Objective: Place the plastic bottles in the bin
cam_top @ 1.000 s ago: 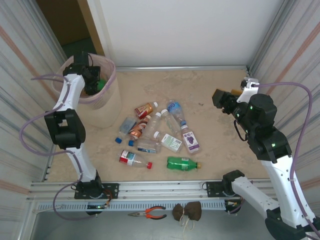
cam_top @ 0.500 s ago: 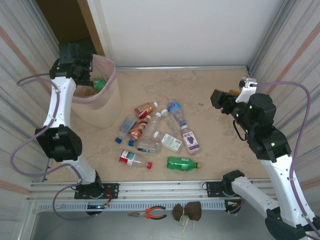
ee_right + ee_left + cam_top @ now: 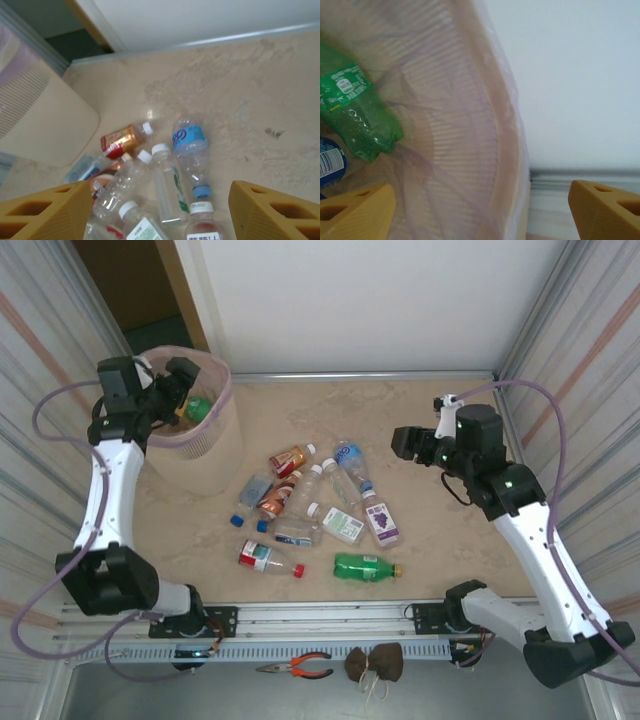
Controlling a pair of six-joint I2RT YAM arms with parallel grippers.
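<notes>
From above: left pincer [image 3: 183, 393] hovers over the bin [image 3: 222, 405], right pincer [image 3: 404, 443] hangs above the desk [image 3: 440, 530], bottles [image 3: 320, 510] heaped mid-desk, pliers [image 3: 296, 668] at the near edge. Left wrist: jaws wide apart, empty, green bottle [image 3: 357, 107] lying inside the bin. Right wrist: jaws apart, empty, bottles below.

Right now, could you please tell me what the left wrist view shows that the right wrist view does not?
Left wrist view: the inside of the bin, with a green bottle and a blue-labelled bottle lying in it. Right wrist view: the table, with a blue-banded clear bottle and an orange-labelled bottle lying among others. Both: the bin's ribbed wall and the white back wall.
</notes>
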